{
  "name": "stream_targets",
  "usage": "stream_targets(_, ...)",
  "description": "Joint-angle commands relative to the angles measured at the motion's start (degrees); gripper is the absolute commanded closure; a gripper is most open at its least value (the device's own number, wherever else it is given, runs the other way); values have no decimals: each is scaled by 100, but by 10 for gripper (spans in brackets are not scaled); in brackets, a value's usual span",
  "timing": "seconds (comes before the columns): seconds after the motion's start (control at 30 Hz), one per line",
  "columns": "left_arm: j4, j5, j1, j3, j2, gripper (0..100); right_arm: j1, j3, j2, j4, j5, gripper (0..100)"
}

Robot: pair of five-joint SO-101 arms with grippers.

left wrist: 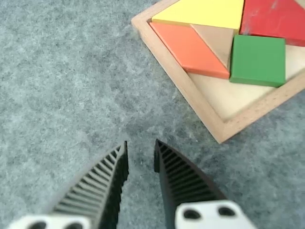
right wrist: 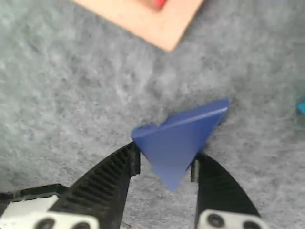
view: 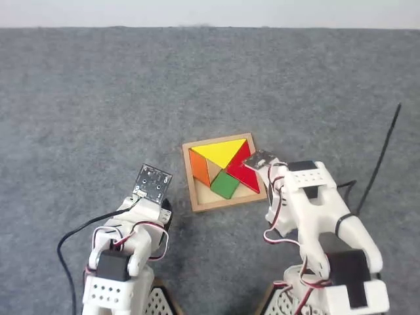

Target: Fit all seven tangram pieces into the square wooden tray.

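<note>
- High view: square wooden tray [view: 227, 203] sits mid-table [view: 98, 92], turned slightly, in front of and between the two arms.
- Five pieces lie in it. The yellow triangle [view: 222, 151] has its long edge on the far rim and its apex toward the centre. The orange parallelogram [view: 199, 169] has its long axis along the left rim. The red triangle [view: 244, 173] is on the right side, the green square [view: 225, 185] sits near the middle, and a small tan triangle [view: 214, 172] lies between orange and green.
- Bare tray floor runs along the near rim, beside the green square.
- Left wrist view: left tool [left wrist: 140, 157] has its fingers slightly apart with nothing between them. It is over grey felt just off the tray's near corner.
- Right wrist view: right tool [right wrist: 165, 160] is clamped on a blue triangle [right wrist: 178, 136], with the long edge facing away from the wrist and the apex pointing back toward it. A tray corner [right wrist: 164, 38] is near, not touching.
- Open felt lies all round the tray.
</note>
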Motion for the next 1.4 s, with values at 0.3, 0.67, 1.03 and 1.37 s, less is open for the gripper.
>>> stream_targets(0.3,-18,35,9,-40,9,912,-347,-1196,-251,119,-475,845)
stream_targets(0.67,-18,35,9,-40,9,912,-611,-1248,-207,136,-2593,839)
stream_targets(1.03,-18,35,9,-40,9,912,-558,-844,-198,-391,-3376,750)
stream_targets(1.37,-18,35,9,-40,9,912,-567,-659,-189,-356,-3297,718)
